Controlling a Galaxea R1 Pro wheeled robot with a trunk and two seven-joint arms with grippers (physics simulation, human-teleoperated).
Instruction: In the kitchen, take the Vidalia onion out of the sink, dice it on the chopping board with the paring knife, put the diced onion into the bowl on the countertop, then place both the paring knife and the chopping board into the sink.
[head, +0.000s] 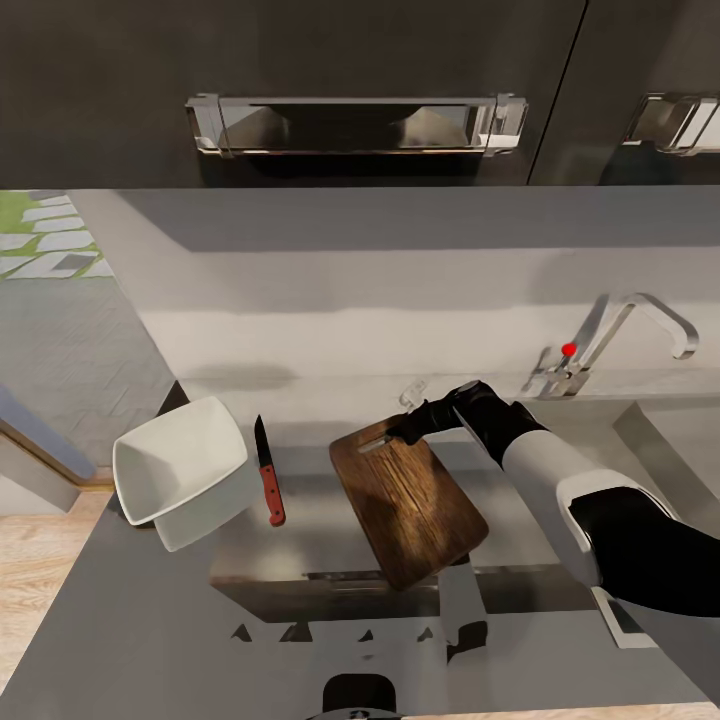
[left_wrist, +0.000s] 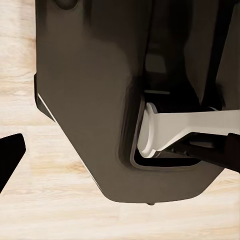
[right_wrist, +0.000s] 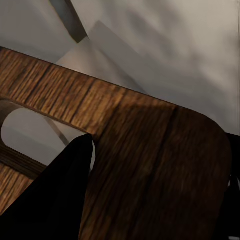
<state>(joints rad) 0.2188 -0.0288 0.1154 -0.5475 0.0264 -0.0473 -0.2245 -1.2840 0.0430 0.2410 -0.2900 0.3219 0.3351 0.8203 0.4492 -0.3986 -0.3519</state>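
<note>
Head view, board: the dark brown wood-grain chopping board (head: 412, 508) lies tilted on the grey metal-look countertop (head: 130, 630), slot end far.
Head view, right gripper (head: 400, 433): over the slot end; whether its fingers clamp the board, cannot tell.
Head view, knife: the red-handled paring knife (head: 267, 474) lies between the board and the glossy white squarish bowl (head: 185, 472).
Head view, sink (head: 680, 440): right, under the chrome tap (head: 610, 345).
Left wrist view: dark robot body over pale wooden floor (left_wrist: 60, 215).
Right wrist view: a black finger (right_wrist: 55, 195) at the board's slot.
</note>
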